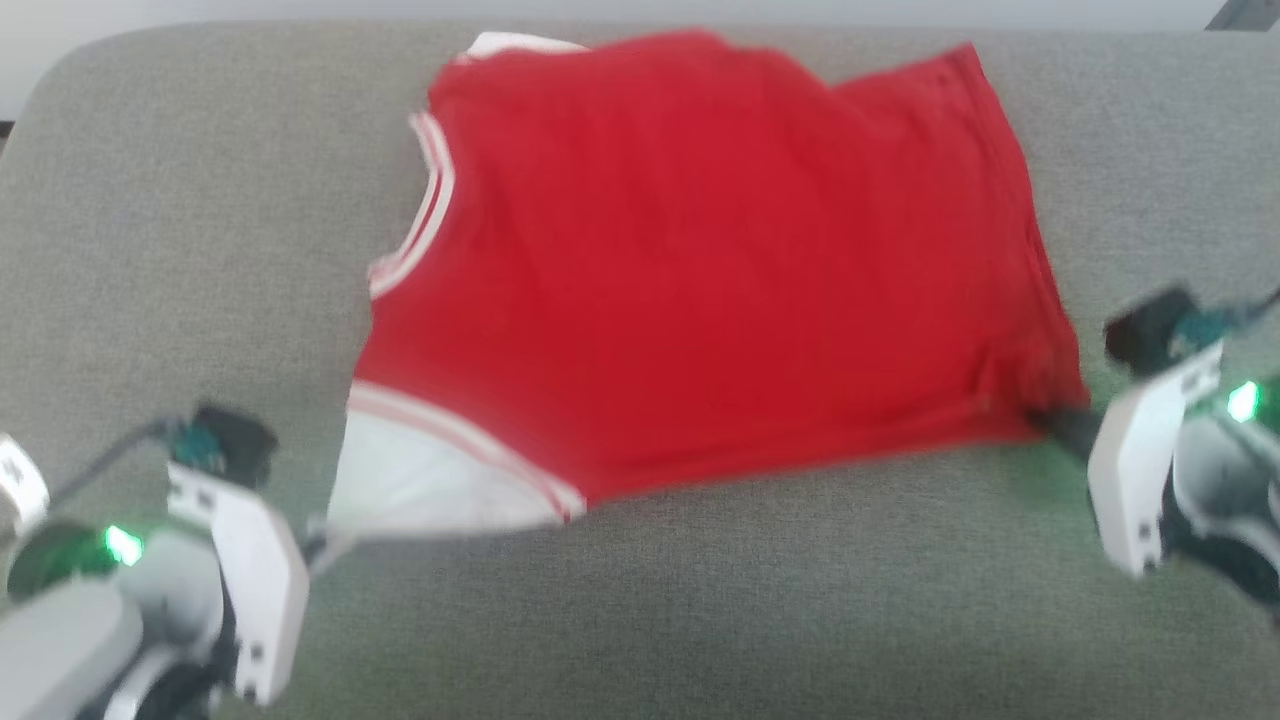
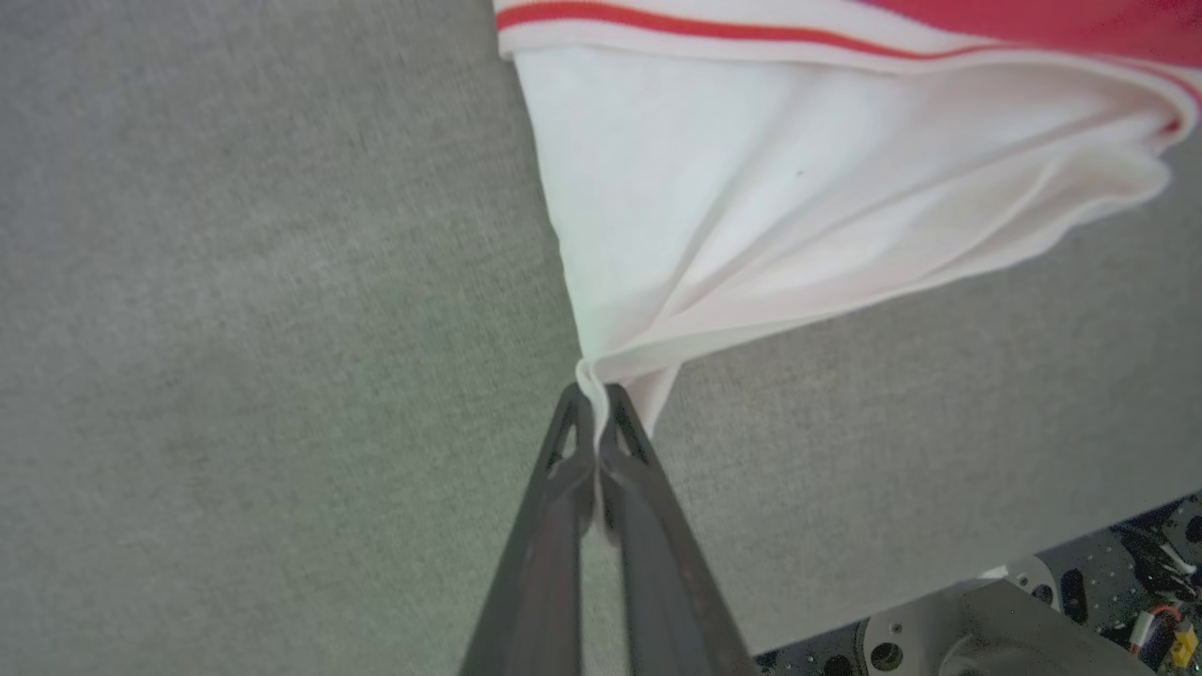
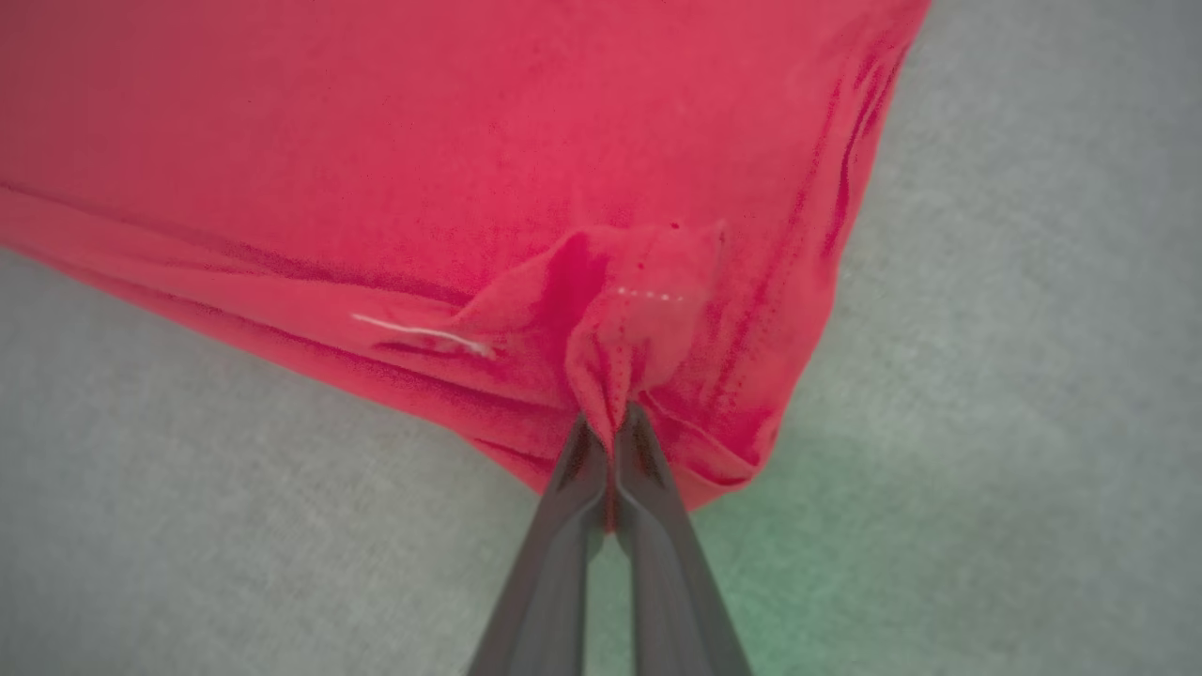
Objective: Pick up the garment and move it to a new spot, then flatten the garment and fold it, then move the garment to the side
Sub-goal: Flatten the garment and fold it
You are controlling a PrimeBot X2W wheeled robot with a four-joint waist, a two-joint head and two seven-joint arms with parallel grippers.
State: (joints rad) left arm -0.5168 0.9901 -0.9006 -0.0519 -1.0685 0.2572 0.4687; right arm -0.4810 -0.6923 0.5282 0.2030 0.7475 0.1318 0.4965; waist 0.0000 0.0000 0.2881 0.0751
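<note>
The garment (image 1: 700, 270), a red jersey shirt with white sleeves and striped trim, lies spread over the grey cushion (image 1: 180, 220), its plain red side up. My left gripper (image 1: 322, 545) is shut on the tip of the white sleeve (image 2: 751, 207) at the garment's near left corner, the fabric pinched between the fingertips of the left gripper (image 2: 593, 394). My right gripper (image 1: 1050, 420) is shut on a bunched red corner (image 3: 639, 310) at the near right; the right gripper (image 3: 610, 424) has fabric pulled into a fold. The lettering is hidden.
The grey cushion's rounded far edge runs along the top of the head view, with a pale wall behind. Bare cushion lies to the left, right and front of the garment. The robot's base (image 2: 1014, 620) shows beyond the cushion edge.
</note>
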